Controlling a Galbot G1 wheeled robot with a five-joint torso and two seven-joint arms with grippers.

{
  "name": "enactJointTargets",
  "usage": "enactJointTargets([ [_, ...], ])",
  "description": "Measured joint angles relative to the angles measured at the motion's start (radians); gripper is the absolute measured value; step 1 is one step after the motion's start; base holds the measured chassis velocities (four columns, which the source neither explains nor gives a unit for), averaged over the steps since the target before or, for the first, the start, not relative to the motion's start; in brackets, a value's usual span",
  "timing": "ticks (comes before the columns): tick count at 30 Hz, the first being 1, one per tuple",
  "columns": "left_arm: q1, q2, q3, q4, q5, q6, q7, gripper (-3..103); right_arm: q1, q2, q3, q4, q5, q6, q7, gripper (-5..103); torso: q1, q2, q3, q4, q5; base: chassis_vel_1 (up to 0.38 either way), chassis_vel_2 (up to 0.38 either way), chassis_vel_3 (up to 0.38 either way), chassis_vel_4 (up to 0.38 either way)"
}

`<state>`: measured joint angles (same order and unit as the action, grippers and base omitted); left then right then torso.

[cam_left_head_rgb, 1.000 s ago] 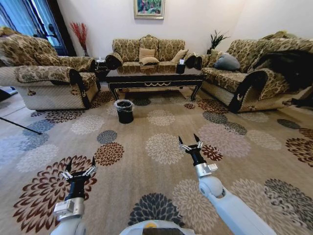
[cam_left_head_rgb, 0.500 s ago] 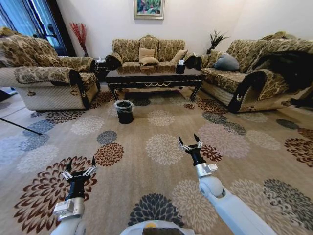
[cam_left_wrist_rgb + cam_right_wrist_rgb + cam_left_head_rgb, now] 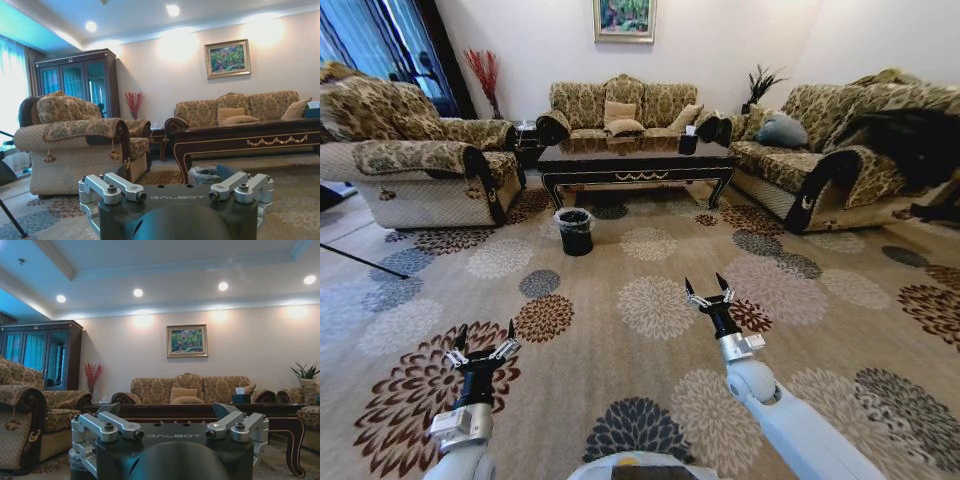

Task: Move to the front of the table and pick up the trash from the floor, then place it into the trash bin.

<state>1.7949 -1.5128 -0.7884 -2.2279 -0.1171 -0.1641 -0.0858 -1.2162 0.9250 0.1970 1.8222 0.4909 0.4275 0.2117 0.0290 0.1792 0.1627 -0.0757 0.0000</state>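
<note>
The long dark table with gold ornament stands ahead across the carpet, also seen in the left wrist view. The black trash bin with its grey liner stands on the floor before the table's left end; its liner peeks over the left gripper's body. The trash cannot be made out on the patterned carpet. My left gripper hovers open low at the left. My right gripper is held open a little farther forward at the right. Both hold nothing and are far from the bin.
A patterned armchair flanks the table on the left, one sofa stands behind it and another sofa to its right. A thin black tripod leg crosses the floor at the left. A black tissue box sits on the table.
The whole head view has shifted slightly, so the camera moved a little. Both grippers stay open in the same pose.
</note>
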Motion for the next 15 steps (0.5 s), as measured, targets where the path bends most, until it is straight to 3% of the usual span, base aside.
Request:
enactJointTargets([
  [15, 0.000, 0.000, 0.000, 0.000, 0.000, 0.000, 0.000, 100, 0.000, 0.000, 0.000, 0.000, 0.000, 0.000, 0.000, 100, 0.016, 0.061, 0.045, 0.0001, 0.0000, 0.000, 0.000, 0.000, 0.000],
])
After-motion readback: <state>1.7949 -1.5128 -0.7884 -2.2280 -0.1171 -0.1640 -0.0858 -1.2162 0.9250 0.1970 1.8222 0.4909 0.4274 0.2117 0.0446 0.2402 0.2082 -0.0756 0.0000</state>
